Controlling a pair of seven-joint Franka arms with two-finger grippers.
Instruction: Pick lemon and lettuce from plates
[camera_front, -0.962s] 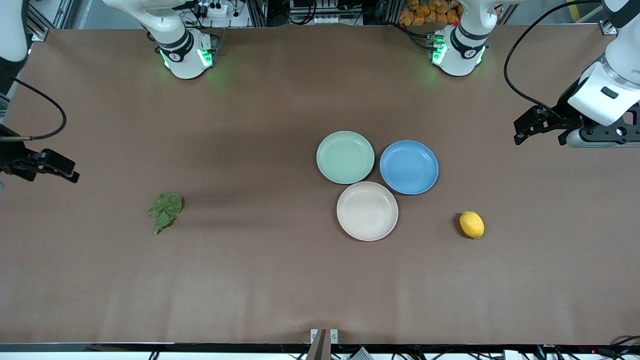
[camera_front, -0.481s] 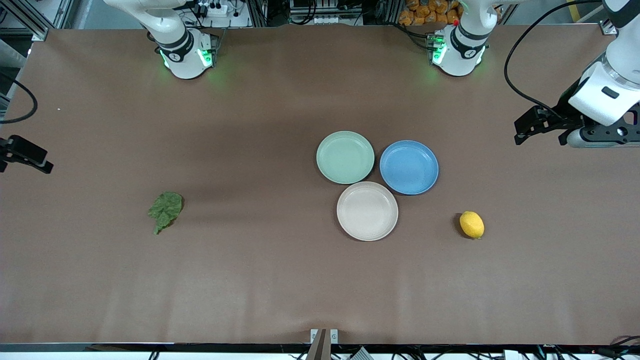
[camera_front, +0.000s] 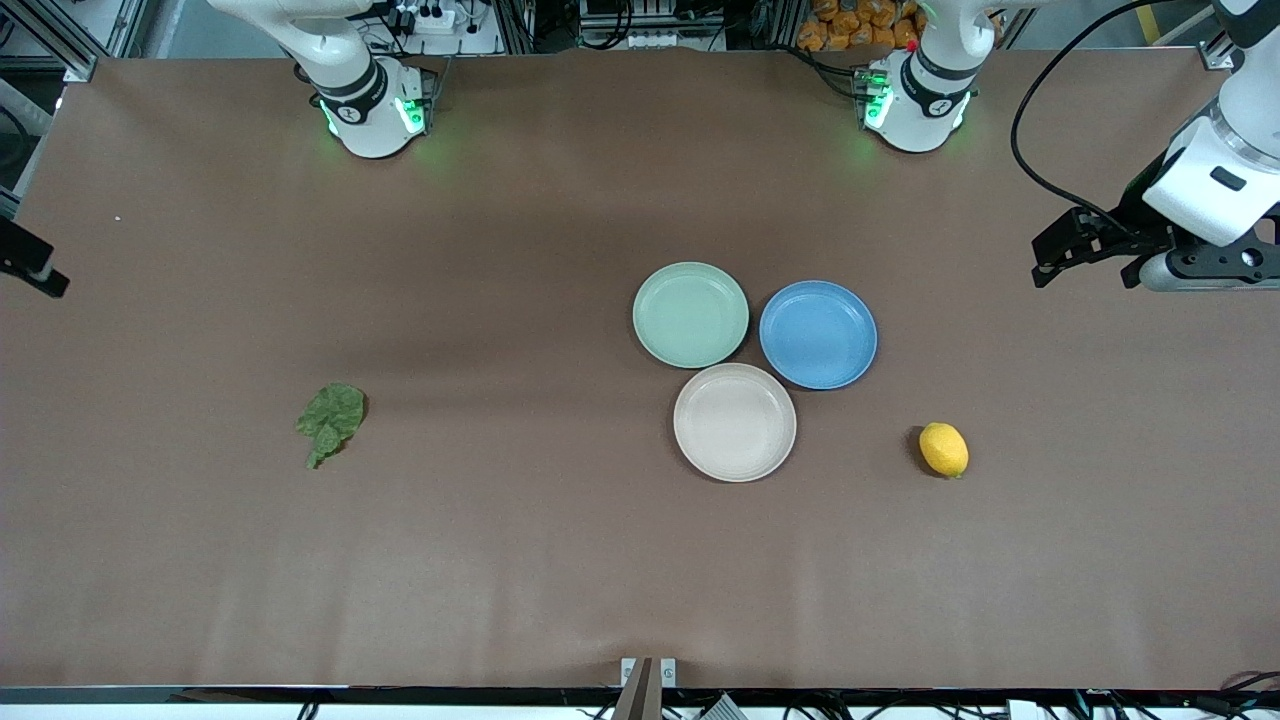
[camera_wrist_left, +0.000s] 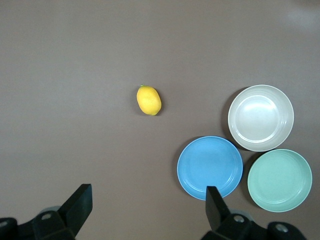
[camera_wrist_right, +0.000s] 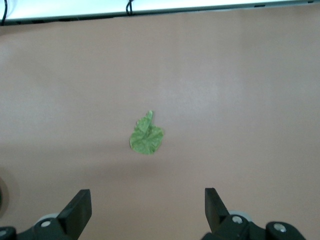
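The lemon (camera_front: 943, 449) lay bare on the table (camera_front: 560, 560), nearer the front camera than the three plates and toward the left arm's end. The lettuce (camera_front: 331, 421) lay flat on the table well apart from them, toward the right arm's end. The mint plate (camera_front: 690, 314), the beige plate (camera_front: 734, 422) and the blue plate (camera_front: 818, 334) sat clustered mid-table, all bare, so both items looked already taken off, each probably set on its own arm's side for easy reach. The left gripper (camera_wrist_left: 146, 207) hung high over the table's edge at its arm's end, jaws wide and holding nothing. The right gripper (camera_wrist_right: 147, 207) was raised over its end near the lettuce, jaws likewise spread wide and bare
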